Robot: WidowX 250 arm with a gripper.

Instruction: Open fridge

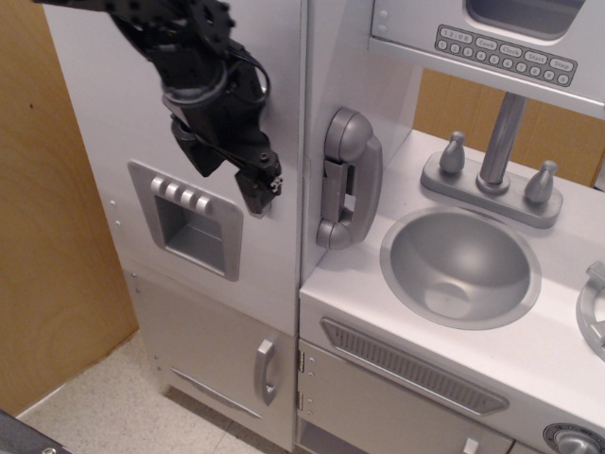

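The tall silver-grey fridge (113, 95) fills the left half of the view, and its large upper door is closed. The recessed dispenser panel (194, 235) with its row of buttons (180, 194) sits low on that door. My black gripper (259, 192) reaches down from the upper left. It lies over the door's right side, where the curved vertical handle is, and covers almost all of it. The fingers point down and to the right, close to the door's right edge. I cannot tell whether they are around the handle.
The smaller lower door has a short handle (266, 371). To the right are a toy phone (348, 180), a round sink (460, 267) with a faucet (496, 142), a microwave keypad (506, 54) and a vent grille (411, 367). A wooden wall (47, 284) stands at the left.
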